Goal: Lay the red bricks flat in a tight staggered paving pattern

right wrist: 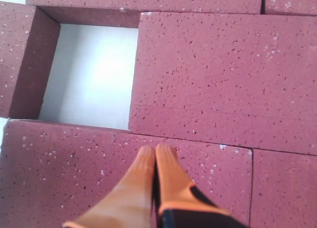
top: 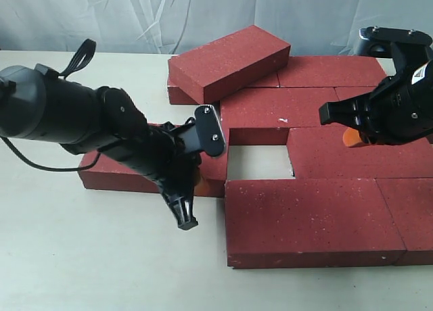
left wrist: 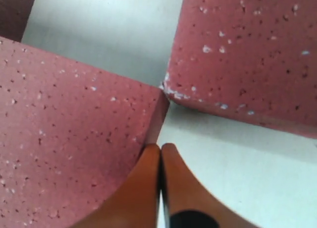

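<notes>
We see the red bricks (top: pixel 311 216) lying flat across the centre and right of the exterior view. They are close-set around one bare rectangular gap (top: pixel 260 161) where the table (top: pixel 81 257) shows. A tilted brick (top: pixel 230 61) leans on the upper row, upper centre. The left gripper (left wrist: pixel 161 156), its orange fingers pressed together and empty, sits just beside a corner of the left brick (top: pixel 115 176). The right gripper (right wrist: pixel 155 156), likewise closed on nothing, hangs over the bricks at right.
</notes>
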You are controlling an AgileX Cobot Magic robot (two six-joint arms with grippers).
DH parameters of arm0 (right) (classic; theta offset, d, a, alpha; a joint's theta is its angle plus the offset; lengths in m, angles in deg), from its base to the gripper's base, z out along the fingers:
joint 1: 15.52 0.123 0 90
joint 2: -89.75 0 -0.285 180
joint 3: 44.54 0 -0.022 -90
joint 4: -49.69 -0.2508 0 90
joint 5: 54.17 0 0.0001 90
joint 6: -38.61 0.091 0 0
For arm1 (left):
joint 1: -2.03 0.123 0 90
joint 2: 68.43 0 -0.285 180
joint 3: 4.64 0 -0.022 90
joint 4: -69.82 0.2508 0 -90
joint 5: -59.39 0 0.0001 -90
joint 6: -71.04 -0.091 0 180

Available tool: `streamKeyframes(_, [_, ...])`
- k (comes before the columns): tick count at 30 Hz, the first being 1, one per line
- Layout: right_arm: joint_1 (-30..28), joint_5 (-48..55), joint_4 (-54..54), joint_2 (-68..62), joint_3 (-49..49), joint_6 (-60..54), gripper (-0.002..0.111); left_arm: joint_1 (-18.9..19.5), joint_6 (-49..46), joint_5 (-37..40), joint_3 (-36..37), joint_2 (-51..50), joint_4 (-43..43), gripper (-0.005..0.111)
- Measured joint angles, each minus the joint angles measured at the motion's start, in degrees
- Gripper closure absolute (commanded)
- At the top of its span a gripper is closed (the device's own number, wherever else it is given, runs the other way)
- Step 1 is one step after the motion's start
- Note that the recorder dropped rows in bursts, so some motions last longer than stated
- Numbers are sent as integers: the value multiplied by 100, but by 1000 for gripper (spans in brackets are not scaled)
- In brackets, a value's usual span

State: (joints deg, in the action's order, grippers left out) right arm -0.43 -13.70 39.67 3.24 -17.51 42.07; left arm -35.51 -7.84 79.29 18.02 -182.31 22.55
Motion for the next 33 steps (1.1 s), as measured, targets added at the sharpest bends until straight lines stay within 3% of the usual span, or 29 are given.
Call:
streamKeyframes(6, [0,0,0,0,0,0,109,0,0,39,-39,0,-510,107])
streamKeyframes(13, [0,-19,-10,0,0,0,109,0,45,635,-324,136,-675,107])
streamKeyframes(17, [0,-19,-10,0,0,0,109,0,500,754,-362,456,-637,107])
streamKeyframes(24, [0,-19,-10,0,0,0,109,236,2493,926,-362,1052,631,107])
streamKeyframes(33, [0,-40,-10,0,0,0,109,1292,4853,1398,-362,1276,2395,107])
